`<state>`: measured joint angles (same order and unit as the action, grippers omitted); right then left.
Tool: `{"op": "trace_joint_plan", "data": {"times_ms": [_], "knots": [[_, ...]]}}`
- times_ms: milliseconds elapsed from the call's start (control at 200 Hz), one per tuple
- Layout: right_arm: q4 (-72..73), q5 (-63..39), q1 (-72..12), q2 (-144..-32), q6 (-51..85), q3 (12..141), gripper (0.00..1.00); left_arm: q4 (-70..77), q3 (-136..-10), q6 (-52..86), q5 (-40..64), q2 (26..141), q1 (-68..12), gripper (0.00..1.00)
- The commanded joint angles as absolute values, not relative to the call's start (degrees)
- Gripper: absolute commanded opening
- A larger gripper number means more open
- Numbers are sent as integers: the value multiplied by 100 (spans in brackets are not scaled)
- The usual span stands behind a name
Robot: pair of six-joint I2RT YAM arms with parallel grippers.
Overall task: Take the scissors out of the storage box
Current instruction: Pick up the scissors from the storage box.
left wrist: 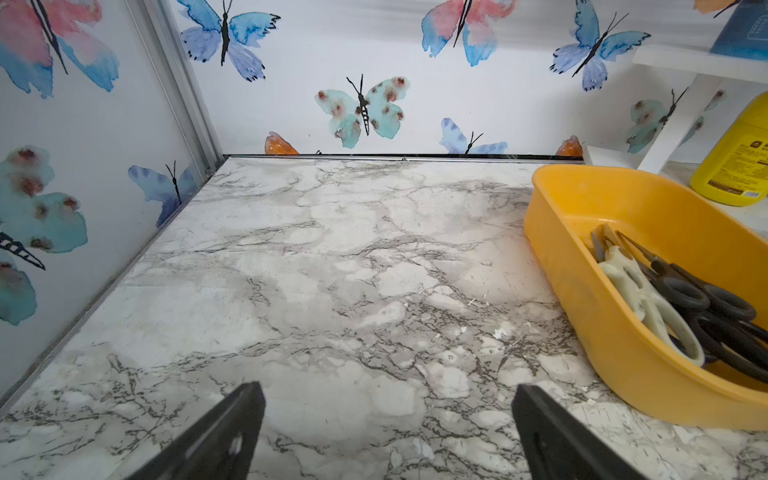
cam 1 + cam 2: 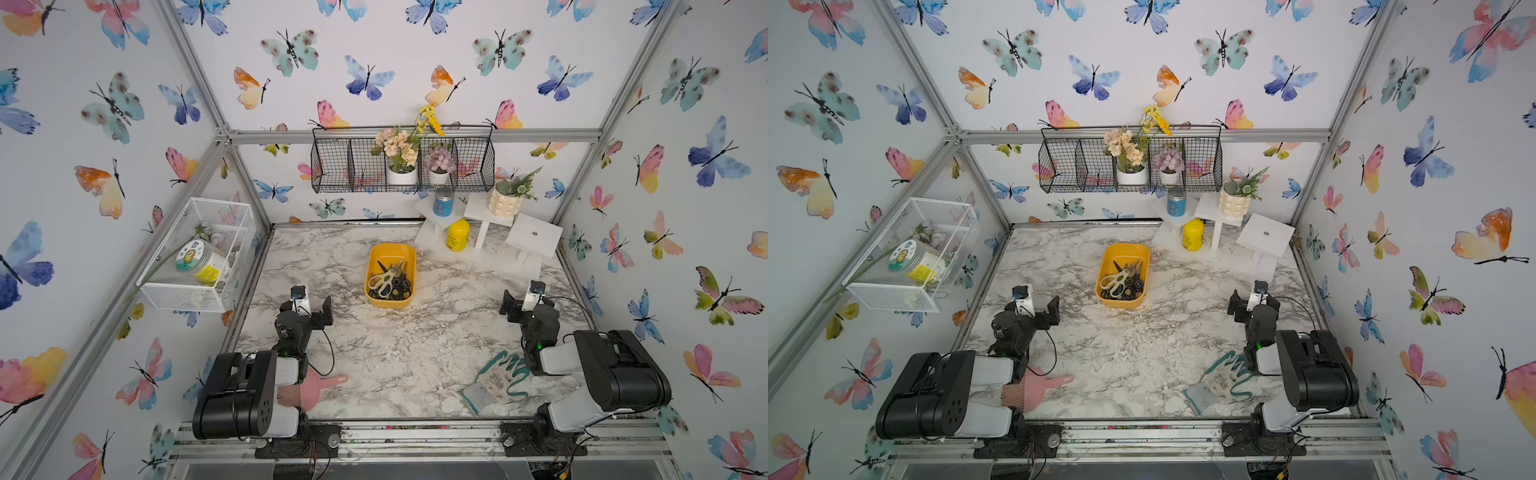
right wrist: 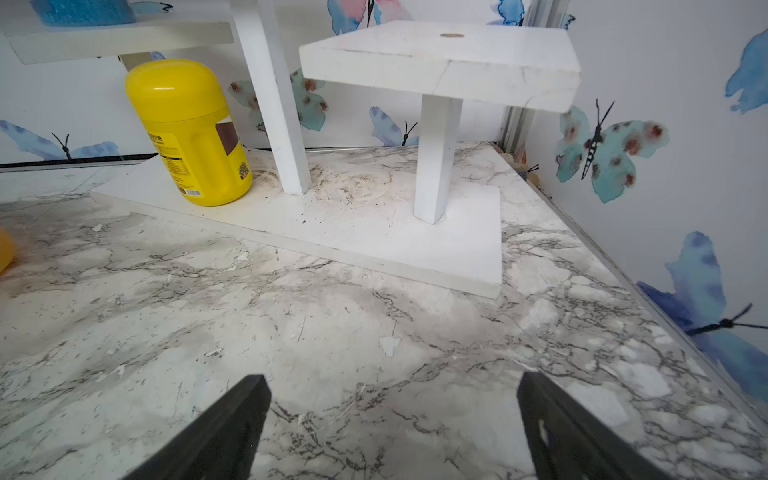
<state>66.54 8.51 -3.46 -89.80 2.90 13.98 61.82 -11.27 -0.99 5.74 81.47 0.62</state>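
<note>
Waiting untouched: scissors [image 2: 390, 282] all heaped in yellow storage box [image 2: 391, 249]; left gripper [image 1: 388, 395], right gripper [image 3: 390, 386] spread wide, empty; removal not begun.

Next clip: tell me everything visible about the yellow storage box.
The storage box is a yellow-orange tub, plastic by its look, oblong with rounded corners, lidless. It stands upright on the marble-patterned table, mid-table toward the back wall. Scissors lie piled inside, handles toward the robot; nothing else touches it.
</note>
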Motion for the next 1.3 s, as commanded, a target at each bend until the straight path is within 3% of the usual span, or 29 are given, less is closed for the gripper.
{"op": "trace_joint_plan", "data": {"times_ms": [0,721,781,866,991,1046,1291], "knots": [[6797,729,-342,-8982,250,1433,99,6143,-1203,-88,426,8060,31,98],[6865,612,-336,-8957,167,1536,100,6125,-1209,-70,440,8063,23,98],[5242,511,-343,-8553,135,2163,99,6065,-1342,1,-26,8062,-78,99],[4020,454,-343,-8390,77,2931,100,4012,-2271,112,-319,7752,-88,99],[2985,489,-404,-8420,346,3704,99,2370,-3272,455,-348,7668,-198,99],[2460,552,-566,-8429,412,4098,98,1789,-3653,606,-470,7640,-412,100],[511,458,-1414,-8846,893,5483,97,-958,-6043,1427,-717,8705,-1906,88]]}}
